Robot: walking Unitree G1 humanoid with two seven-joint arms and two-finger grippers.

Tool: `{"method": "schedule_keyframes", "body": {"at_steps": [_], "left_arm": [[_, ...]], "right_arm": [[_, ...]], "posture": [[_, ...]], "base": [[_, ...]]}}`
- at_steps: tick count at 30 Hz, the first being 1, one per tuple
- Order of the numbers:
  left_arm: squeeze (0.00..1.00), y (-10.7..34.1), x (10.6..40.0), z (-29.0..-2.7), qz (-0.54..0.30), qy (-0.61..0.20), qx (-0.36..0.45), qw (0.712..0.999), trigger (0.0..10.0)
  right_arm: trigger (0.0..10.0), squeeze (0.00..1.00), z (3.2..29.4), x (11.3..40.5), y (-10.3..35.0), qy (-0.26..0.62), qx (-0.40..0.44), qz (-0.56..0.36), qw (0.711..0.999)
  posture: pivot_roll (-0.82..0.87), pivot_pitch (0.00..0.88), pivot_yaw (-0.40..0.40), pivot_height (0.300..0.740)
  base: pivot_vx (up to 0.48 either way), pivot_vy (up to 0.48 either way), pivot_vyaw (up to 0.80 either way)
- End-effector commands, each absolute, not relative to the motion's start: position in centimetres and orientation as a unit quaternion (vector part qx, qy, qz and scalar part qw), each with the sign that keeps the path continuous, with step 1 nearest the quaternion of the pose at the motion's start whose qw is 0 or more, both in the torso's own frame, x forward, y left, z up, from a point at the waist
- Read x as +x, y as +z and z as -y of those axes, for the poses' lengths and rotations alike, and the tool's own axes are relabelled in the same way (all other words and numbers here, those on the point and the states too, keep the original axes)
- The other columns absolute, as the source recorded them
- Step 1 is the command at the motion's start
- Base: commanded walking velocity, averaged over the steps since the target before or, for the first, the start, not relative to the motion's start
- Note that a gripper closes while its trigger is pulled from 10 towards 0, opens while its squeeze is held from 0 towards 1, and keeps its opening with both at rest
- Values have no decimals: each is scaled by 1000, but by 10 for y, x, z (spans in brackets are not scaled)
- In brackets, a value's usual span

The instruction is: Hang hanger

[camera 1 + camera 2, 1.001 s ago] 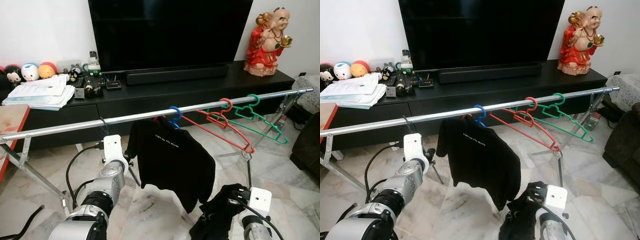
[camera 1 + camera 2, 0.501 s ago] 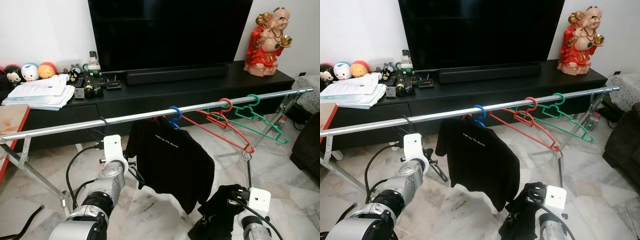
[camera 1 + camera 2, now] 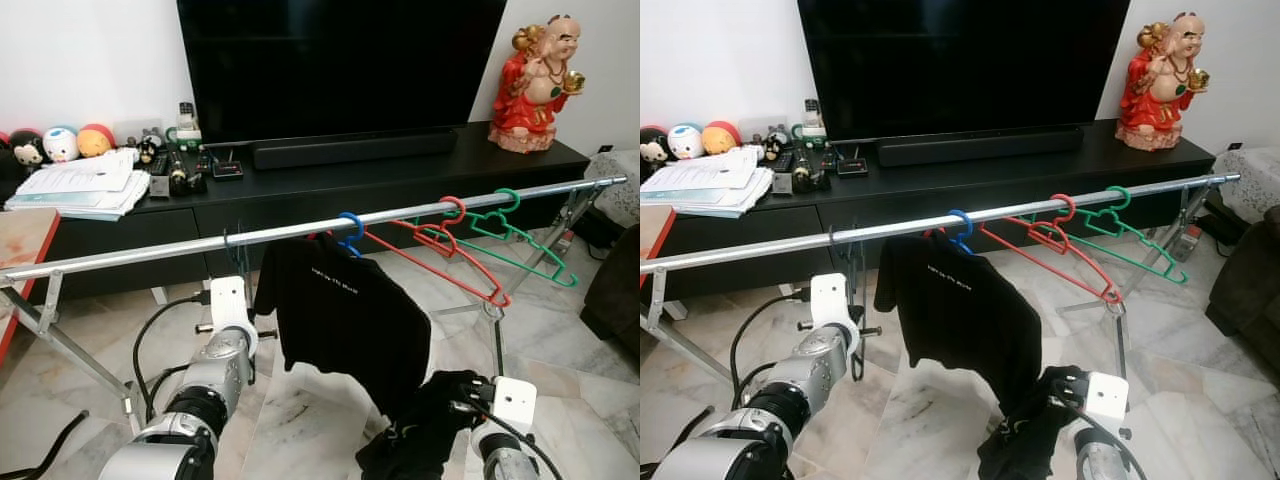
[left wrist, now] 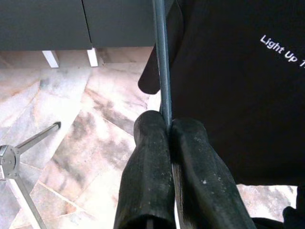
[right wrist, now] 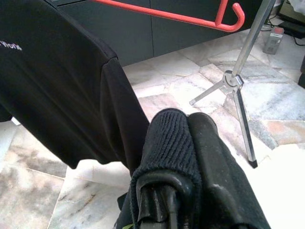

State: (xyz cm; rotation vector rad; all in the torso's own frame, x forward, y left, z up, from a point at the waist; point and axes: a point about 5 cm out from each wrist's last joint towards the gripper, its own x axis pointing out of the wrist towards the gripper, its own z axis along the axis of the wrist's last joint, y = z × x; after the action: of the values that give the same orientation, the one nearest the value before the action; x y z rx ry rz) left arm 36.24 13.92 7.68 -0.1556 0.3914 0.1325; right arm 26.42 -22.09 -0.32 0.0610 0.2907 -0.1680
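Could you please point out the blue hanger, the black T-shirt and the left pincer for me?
blue hanger [image 3: 350,229], left eye view, on its hook over the rail.
black T-shirt [image 3: 345,315], left eye view, middle of the chest.
left pincer [image 4: 169,125], left wrist view, between its fingertips, shut on a thin grey hanger.

Both head eyes look down across the rail [image 3: 300,232]; each wrist camera sits close behind its fingers, facing the black shirt [image 4: 238,86].

Left hand [image 4: 167,143] raised, fingers pinched together, right hand [image 5: 190,138] low, clenched
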Motion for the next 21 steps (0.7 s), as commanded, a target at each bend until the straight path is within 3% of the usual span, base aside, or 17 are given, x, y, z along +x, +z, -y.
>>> {"method": "schedule_keyframes", "body": {"at_steps": [1,13,21], "left_arm": [[0,73,360,-137,-201,60,-69,975,0],[0,89,364,-144,-124,61,-49,989,0],[0,77,345,-168,-113,73,9,991,0]], "right_arm": [[10000,0,220,269,0,-79,31,-140,987],[10000,0,218,269,0,-75,34,-139,987],[10000,0,222,266,0,-82,32,-137,987]], "posture": [[42,0,-36,740],[46,0,-37,740],[43,0,-22,740]], "base": [[0,0,0],[0,0,0],[0,0,0]]}}
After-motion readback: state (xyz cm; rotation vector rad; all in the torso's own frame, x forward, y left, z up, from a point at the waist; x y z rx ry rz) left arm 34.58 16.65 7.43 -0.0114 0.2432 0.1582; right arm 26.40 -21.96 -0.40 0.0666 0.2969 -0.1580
